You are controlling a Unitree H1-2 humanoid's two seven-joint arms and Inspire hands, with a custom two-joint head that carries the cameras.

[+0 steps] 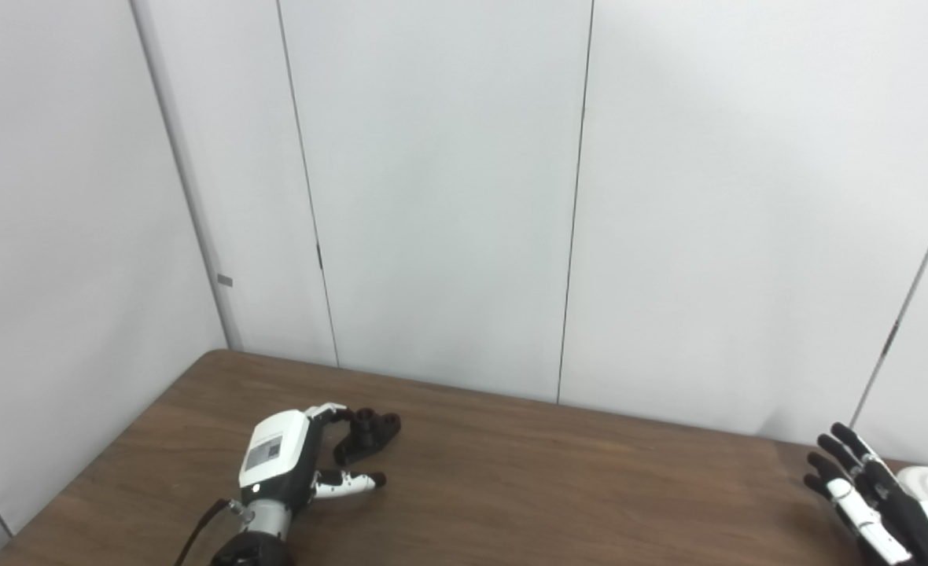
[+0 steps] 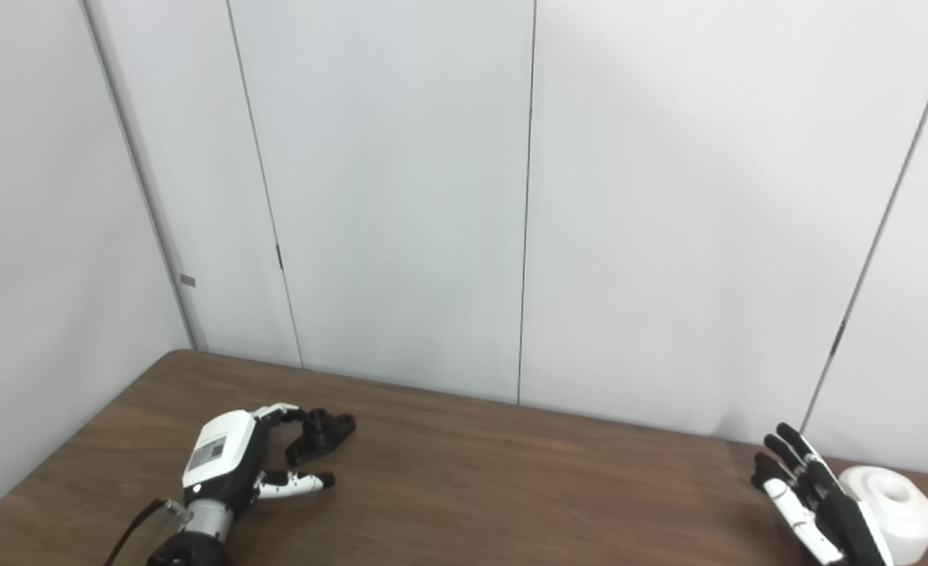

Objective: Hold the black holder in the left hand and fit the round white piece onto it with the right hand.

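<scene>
Black-tipped fingers of the left hand (image 2: 228,464) curl loosely around the black holder (image 2: 321,435), which lies on the brown table (image 2: 495,479); whether they truly grip it I cannot tell. Across the table from the holder, well apart, the right hand (image 2: 814,499) stands with fingers spread, empty, just beside the round white piece (image 2: 893,499).

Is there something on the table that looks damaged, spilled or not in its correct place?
Nothing stands out. The black holder lies on the table by the loosely curled left hand; the round white piece sits upright beside the open right hand. No spill or breakage shows.
</scene>
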